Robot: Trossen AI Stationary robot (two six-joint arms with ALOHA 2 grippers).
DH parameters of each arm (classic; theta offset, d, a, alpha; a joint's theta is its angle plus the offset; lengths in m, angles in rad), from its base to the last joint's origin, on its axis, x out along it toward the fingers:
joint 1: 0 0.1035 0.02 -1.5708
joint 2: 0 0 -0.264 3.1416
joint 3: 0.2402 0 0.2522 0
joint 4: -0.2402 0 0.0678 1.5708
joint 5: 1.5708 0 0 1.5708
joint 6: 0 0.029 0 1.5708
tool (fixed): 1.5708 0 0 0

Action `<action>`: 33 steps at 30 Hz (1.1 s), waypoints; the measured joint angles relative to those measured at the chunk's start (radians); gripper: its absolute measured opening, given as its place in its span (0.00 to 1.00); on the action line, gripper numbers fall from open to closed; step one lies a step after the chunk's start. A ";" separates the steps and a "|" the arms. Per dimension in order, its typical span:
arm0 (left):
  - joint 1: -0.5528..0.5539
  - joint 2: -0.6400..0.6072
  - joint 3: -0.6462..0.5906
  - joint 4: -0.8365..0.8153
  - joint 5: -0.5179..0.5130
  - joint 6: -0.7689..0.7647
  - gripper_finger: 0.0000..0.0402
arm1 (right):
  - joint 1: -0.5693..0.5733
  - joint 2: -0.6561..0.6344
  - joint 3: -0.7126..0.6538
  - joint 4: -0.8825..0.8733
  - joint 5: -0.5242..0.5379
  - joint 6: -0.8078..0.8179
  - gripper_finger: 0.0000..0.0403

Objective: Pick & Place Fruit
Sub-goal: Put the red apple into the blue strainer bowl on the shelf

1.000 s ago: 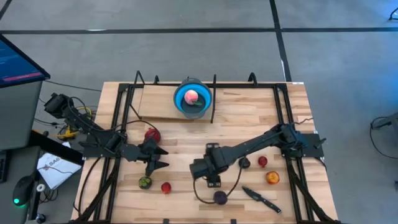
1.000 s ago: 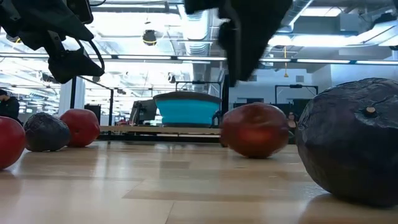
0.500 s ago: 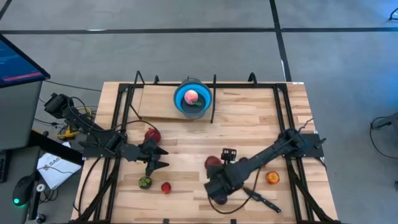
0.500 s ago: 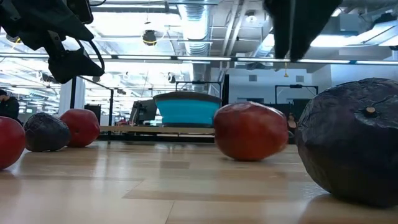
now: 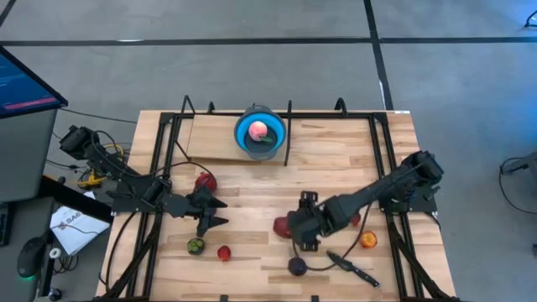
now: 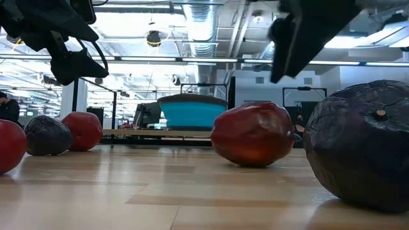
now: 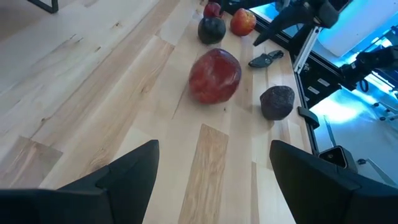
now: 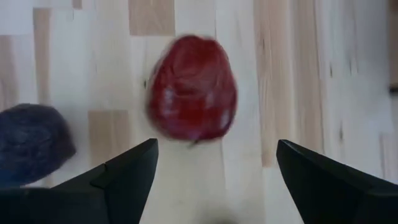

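The right gripper (image 5: 295,228) hung over the middle of the wooden table (image 5: 336,151), fingers spread and holding nothing; a large red fruit (image 5: 283,226) lay on the boards just ahead of the fingertips, apart from them as far as the right wrist view showed, though that view was blurred. A dark purple fruit (image 5: 297,266) sat nearer the front edge, beside the black-handled knife (image 5: 352,267); an orange fruit (image 5: 367,240) and a small red fruit (image 5: 354,220) lay toward the right side, partly behind the arm. The left gripper (image 5: 216,212) waited over the left half of the table, fingers likewise spread and empty; another red fruit (image 5: 205,181) lay just behind it, and a greenish fruit (image 5: 195,246) and a little red one (image 5: 224,252) lay in front. At the back edge the blue bowl (image 5: 258,132) held a pink fruit (image 5: 259,129).
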 joint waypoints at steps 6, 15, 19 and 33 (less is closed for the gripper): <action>0.000 0.000 0.000 0.002 -0.005 0.000 0.75 | -0.077 0.021 -0.003 0.072 -0.138 -0.220 0.92; 0.000 0.000 0.000 0.032 -0.006 0.068 0.75 | -0.083 0.127 -0.008 0.109 -0.213 -0.287 0.94; 0.000 0.000 0.000 0.058 -0.008 0.114 0.75 | -0.042 0.139 -0.006 0.125 -0.165 -0.378 0.93; -0.012 0.052 -0.001 0.156 0.104 0.254 0.75 | -0.030 0.130 -0.004 0.301 -0.136 -0.470 0.92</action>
